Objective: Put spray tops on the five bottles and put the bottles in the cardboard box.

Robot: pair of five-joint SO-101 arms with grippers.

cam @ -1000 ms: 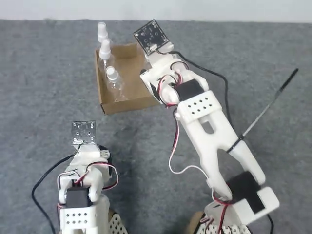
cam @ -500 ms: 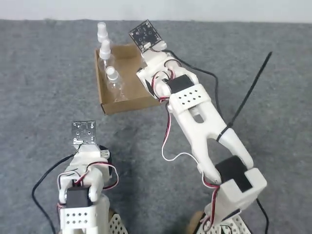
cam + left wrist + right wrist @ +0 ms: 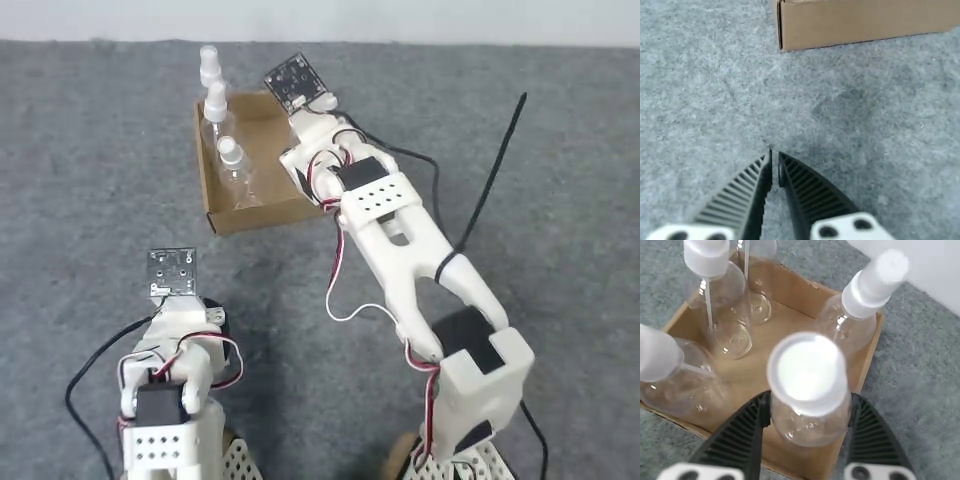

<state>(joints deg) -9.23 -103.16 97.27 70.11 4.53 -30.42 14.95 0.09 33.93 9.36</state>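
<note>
Left arm point(image 3: 165, 400): left jaws nearly closed, empty, above grey carpeted desk point(image 3: 880, 110); brown cardboard box point(image 3: 860, 22) ahead, cut off at frame edge. Five clear plastic bottles with white spray tops point(image 3: 707, 257) in box, all upright; high view shows three, right arm point(image 3: 400, 240) hides two. One bottle point(image 3: 807, 371) gripped between right jaws; base contact unclear.

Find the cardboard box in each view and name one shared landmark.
High view: cardboard box upper left of centre, under the right arm.
Left wrist view: its outer wall beyond the shut left end effector.
Right wrist view: its floor beneath the bottle in the right end effector.
Shared landmark: grey carpet bordering the box.
</note>
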